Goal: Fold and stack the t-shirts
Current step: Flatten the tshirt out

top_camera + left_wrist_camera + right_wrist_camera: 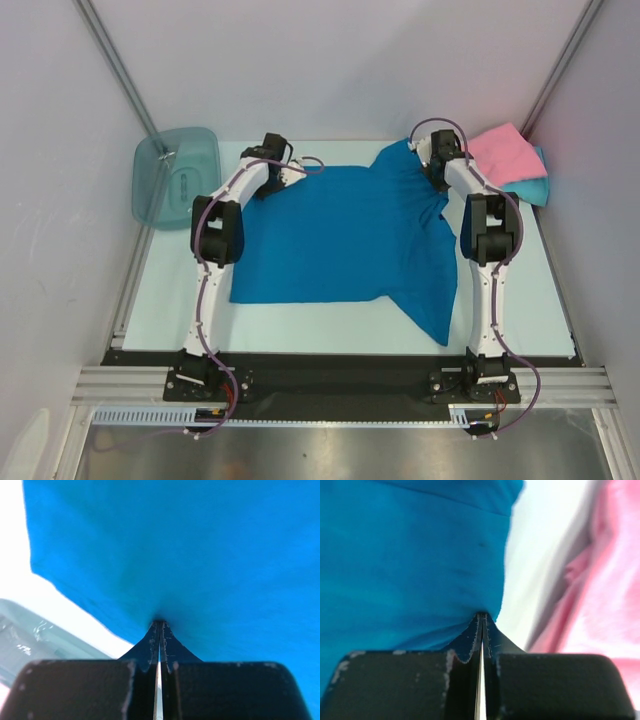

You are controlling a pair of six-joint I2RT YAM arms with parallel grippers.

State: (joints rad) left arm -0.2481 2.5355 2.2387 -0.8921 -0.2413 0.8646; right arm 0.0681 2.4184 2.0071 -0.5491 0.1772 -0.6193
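- Lying spread across the middle of the pale flat surface (180, 310): one deep blue short-sleeved cloth t-shirt (340, 235). It is mostly flat, with one sleeve pointing to the near right and the cloth puckered at its far right corner.
- One left end effector (283, 177), at the far left corner of the deep blue short-sleeved cloth t-shirt. In the left wrist view its fingers (150, 645) are pressed together, with blue cloth pinched at their tips.
- One right end effector (438, 168), at the puckered far right corner of the same shirt. In the right wrist view its fingers (470, 640) are likewise closed, nipping the blue cloth close to the shirt's edge.
- One pink soft cloth t-shirt (503, 152), bunched at the far right corner of the surface, near the right end effector. The right wrist view shows a strip of bare surface between it and the blue shirt.
- One lighter turquoise cloth t-shirt (535, 187), lying under the pink one. Only its right-hand margin shows.
- One translucent teal plastic bin (175, 178), at the far left corner. It sits apart from the blue shirt and close to the left end effector.
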